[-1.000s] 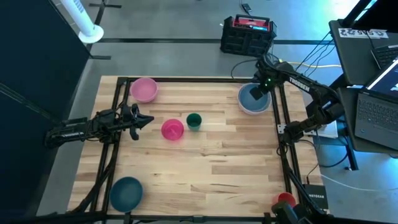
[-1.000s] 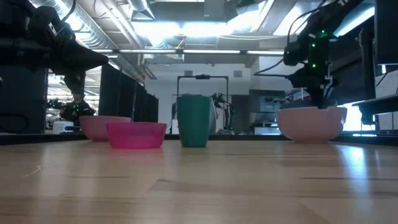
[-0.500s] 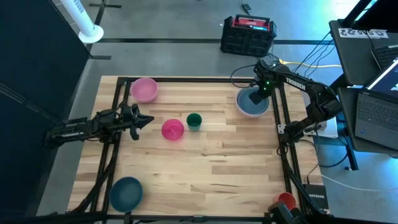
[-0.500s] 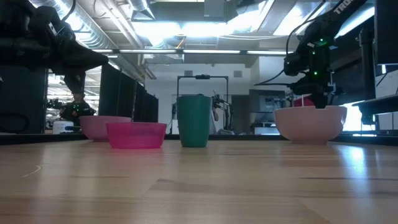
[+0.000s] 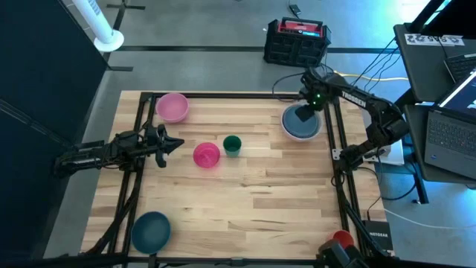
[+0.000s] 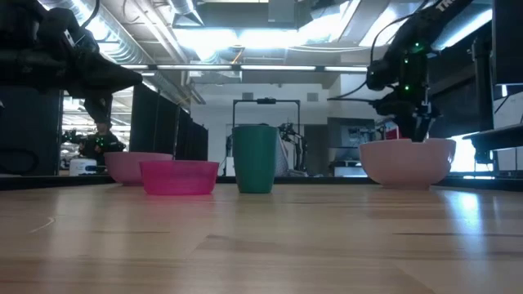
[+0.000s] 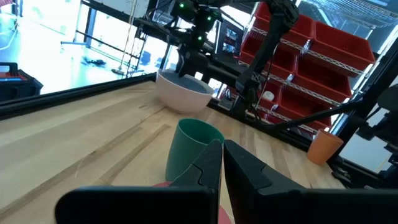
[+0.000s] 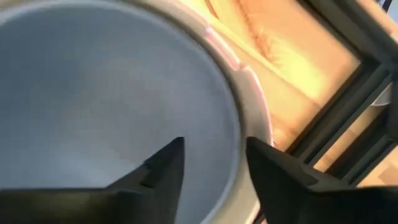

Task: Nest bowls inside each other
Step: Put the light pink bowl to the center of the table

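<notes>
A white bowl [image 5: 285, 126], blue-grey inside, stands at the table's far right. My right gripper [image 5: 306, 113] points down over its far rim, open. In the right wrist view one finger is over the bowl's inside [image 8: 93, 106] and the other over its rim [image 8: 252, 118]. A pale pink bowl [image 5: 172, 107] sits at the far left, with a hot pink bowl [image 5: 206, 155] and a teal cup [image 5: 232, 145] mid-table. A dark blue bowl [image 5: 151, 231] stands at the near left. My left gripper [image 5: 177, 143] waits shut at the left edge, level with the hot pink bowl.
Black frame rails [image 5: 336, 149] run along the table's left, right and far edges. A black and red case [image 5: 296, 39] stands on the floor beyond the far edge. An orange cup [image 5: 341, 240] sits off the near right corner. Bare wood [image 5: 245, 208] spans the near half.
My right gripper has dipped toward the white bowl's rim and then come up a little. The white bowl has shifted slightly left and nearer; the other bowls stand where they were.
</notes>
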`<act>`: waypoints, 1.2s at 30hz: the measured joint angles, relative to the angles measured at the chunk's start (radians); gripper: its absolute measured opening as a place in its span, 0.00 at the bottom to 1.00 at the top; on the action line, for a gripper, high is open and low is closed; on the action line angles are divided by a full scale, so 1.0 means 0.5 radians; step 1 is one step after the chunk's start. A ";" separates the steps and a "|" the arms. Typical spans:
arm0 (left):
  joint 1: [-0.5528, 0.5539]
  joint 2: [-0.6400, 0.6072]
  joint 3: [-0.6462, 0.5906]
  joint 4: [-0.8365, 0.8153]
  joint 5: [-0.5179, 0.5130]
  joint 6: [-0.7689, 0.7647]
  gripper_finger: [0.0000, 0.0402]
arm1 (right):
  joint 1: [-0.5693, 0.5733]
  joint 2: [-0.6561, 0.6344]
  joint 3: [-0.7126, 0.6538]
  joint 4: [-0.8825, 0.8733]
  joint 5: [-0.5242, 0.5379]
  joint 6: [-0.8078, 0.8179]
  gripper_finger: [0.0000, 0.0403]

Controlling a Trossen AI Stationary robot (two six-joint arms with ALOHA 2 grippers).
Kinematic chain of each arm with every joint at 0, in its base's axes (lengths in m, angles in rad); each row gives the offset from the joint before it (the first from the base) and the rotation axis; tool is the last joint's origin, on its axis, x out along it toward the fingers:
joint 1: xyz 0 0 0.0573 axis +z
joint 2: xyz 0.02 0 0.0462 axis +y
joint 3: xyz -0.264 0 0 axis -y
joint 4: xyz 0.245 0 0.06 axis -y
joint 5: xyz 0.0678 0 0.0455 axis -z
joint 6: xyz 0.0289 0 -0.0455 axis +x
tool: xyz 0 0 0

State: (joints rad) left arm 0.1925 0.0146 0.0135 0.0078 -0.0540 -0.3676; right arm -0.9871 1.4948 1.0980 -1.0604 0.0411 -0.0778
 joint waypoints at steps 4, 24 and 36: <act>0.000 0.000 0.000 0.001 0.000 -0.001 0.00 | -0.001 0.000 0.095 -0.067 -0.004 -0.016 0.52; 0.040 0.112 0.165 -0.002 -0.115 -0.155 0.00 | 0.689 0.028 0.391 0.504 -0.450 0.077 0.51; 0.249 0.705 0.954 -0.894 -0.482 0.271 0.00 | 0.968 0.072 0.391 0.610 -0.362 0.161 0.51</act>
State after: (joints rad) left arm 0.3171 0.3673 0.4904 -0.4391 -0.2948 -0.2318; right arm -0.5029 1.5307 1.2934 -0.7555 -0.1398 0.0029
